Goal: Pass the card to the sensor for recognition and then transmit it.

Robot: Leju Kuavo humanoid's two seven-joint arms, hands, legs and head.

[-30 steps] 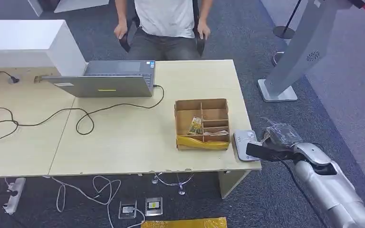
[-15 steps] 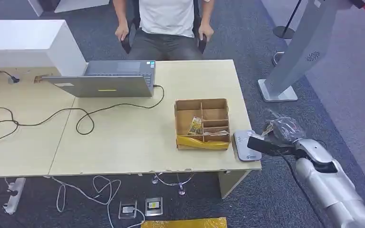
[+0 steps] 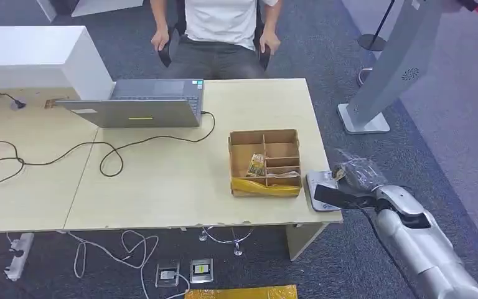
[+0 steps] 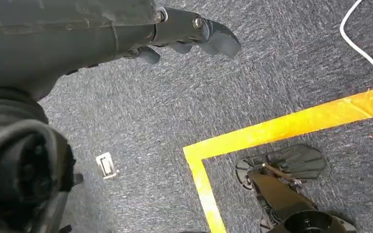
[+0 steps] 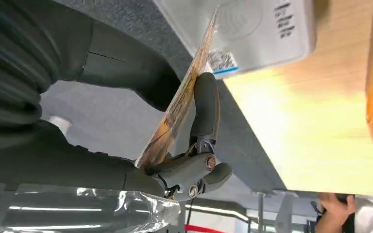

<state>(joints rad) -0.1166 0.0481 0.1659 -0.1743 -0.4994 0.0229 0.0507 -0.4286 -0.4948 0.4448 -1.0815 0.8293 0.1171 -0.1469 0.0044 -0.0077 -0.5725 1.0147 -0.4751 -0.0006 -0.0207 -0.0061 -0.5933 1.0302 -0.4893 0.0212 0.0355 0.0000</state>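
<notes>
While the right hand pinches the card over the sensor, left fingers hang loosely curled, empty.

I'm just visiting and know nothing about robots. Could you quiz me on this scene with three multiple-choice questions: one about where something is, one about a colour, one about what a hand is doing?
1. Where does the card reader sit?
A. at the table's corner, beside the cardboard box
B. on top of the laptop
C. on the carpet

2. What colour is the tape marked on the carpet?
A. blue
B. orange-yellow
C. white

3. What is the right hand doing?
A. hanging with nothing in it
B. typing on the laptop
C. holding a card

Answers:
1. A: the grey reader lies at the table corner next to the cardboard box.
2. B: the left wrist view shows an orange-yellow strip.
3. C: the right wrist view shows the card pinched in its fingers, close to the reader.
</notes>
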